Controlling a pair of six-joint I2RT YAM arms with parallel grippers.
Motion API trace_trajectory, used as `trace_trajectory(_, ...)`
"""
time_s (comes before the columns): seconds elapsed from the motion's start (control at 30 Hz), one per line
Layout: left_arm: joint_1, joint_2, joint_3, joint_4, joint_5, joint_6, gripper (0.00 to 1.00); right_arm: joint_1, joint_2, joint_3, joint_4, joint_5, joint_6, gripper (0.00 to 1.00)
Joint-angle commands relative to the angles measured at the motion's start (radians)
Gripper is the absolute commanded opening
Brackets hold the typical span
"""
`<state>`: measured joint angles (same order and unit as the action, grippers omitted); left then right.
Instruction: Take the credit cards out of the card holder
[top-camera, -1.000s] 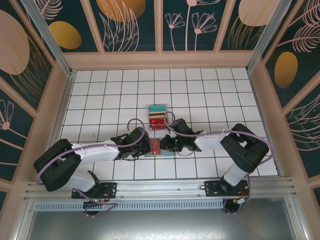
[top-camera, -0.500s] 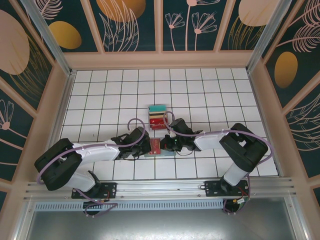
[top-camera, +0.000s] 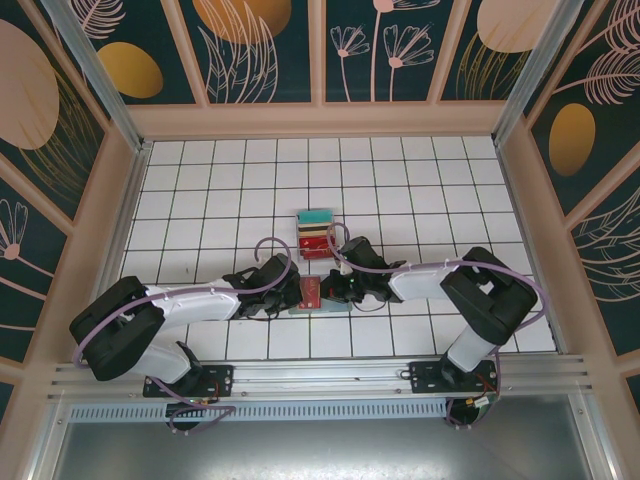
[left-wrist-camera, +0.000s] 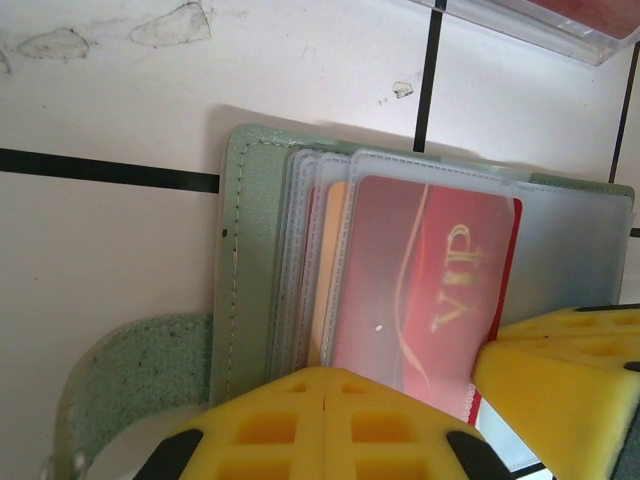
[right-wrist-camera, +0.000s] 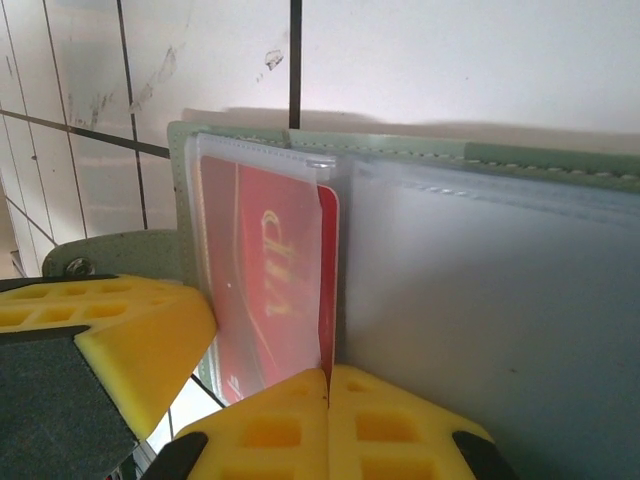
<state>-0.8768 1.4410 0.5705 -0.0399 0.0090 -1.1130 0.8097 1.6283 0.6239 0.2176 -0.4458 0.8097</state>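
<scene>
Grey-green card holder (left-wrist-camera: 255, 280) lies open on white tiles, with bare floor off its near edge and a clear tray (top-camera: 317, 235) just past its far edge. From its left, the left gripper (left-wrist-camera: 478, 395) has its jaws almost together at the corner of the red card (left-wrist-camera: 420, 290); whether it grips is unclear. From the right, the right gripper (right-wrist-camera: 268, 352) is narrowly parted, astride that card's edge.

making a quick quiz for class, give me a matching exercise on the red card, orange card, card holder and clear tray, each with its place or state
1 red card
2 orange card
3 card holder
4 clear tray

a grey-green, open on the tiles
b front clear sleeve, lettered VIP
c beyond the holder, holding a stack
d behind the front sleeve

Pairs: 1-b, 2-d, 3-a, 4-c
</scene>
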Motion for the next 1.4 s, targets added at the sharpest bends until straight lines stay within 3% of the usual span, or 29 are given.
trace_trajectory(0.0,0.004,0.04,-0.027,-0.13,-0.048,-0.018,0.0,-0.018,-0.037,-0.023,-0.052,0.03,-0.024,0.0)
trace_trajectory(0.57,0.006,0.032,-0.024,-0.132,-0.049,-0.015,0.0,-0.043,-0.065,-0.064,-0.043,0.015,-0.03,0.0)
trace_trajectory(0.83,0.005,0.001,0.013,-0.152,-0.05,-0.003,0.0,-0.031,-0.051,-0.031,-0.003,-0.01,-0.026,0.24)
trace_trajectory(1.07,0.005,-0.058,0.063,-0.219,-0.085,0.008,0.08,-0.02,-0.048,-0.009,-0.014,-0.008,-0.037,0.24)
trace_trajectory(1.17,0.005,-0.059,0.072,-0.209,-0.074,0.019,0.17,-0.015,-0.039,-0.007,-0.009,-0.014,-0.037,0.22)
trace_trajectory(1.37,0.004,-0.058,0.075,-0.151,-0.041,0.043,0.24,0.0,-0.017,0.015,0.0,-0.019,-0.034,0.19)
